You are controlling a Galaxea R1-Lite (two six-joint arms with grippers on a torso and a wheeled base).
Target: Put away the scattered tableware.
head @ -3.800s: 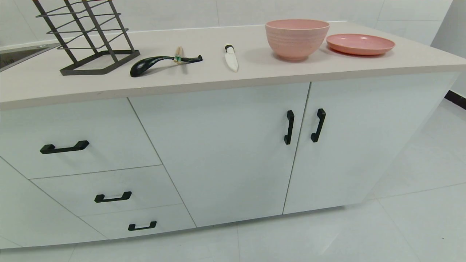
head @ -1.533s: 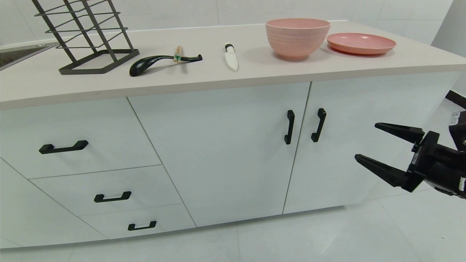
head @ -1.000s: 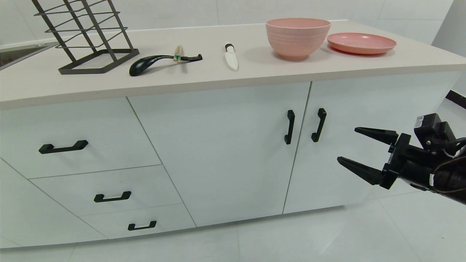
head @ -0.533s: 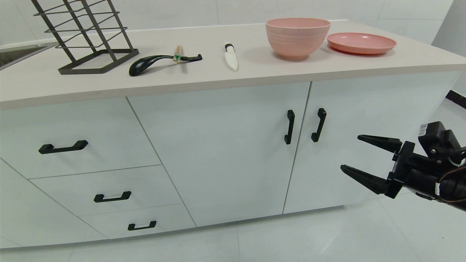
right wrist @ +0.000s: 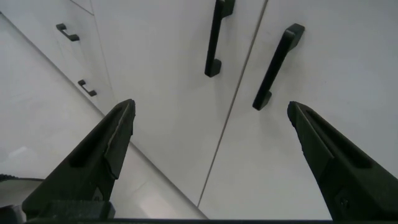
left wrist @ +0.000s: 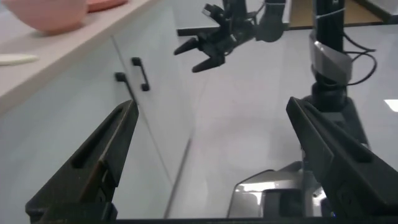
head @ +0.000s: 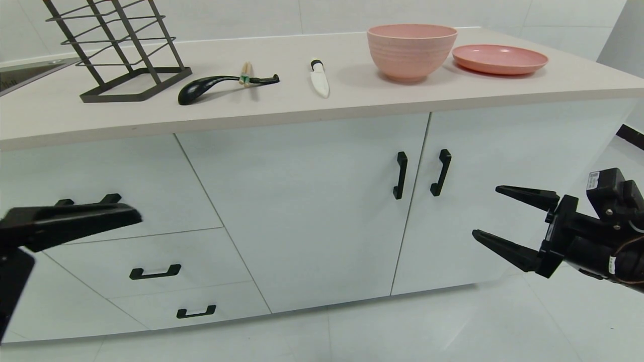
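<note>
Tableware lies scattered on the surface [head: 453, 90]: pink bowl [head: 411, 52], pink plate [head: 499, 59], black spoon [head: 201, 89], chopsticks [head: 246, 75], white knife [head: 319, 80]. The right claw [head: 487, 211], spread, hangs near the right door handle [head: 440, 172]. The left claw [left wrist: 211, 109], also spread, sits by the top drawer [head: 151, 186] (both empty). Opening storage looks next: centre the handle within the claw before closing, then pull straight.

A pale beige countertop [head: 302, 108] runs the width of the head view. At its far left end sits a steel sink [head: 20, 75] — cut off by the frame edge. White wall tiles [head: 251, 17] rise behind it. Glossy pale floor tiles [head: 453, 327] spread below, and a dark skirting strip [head: 631, 137] shows at the right edge.
</note>
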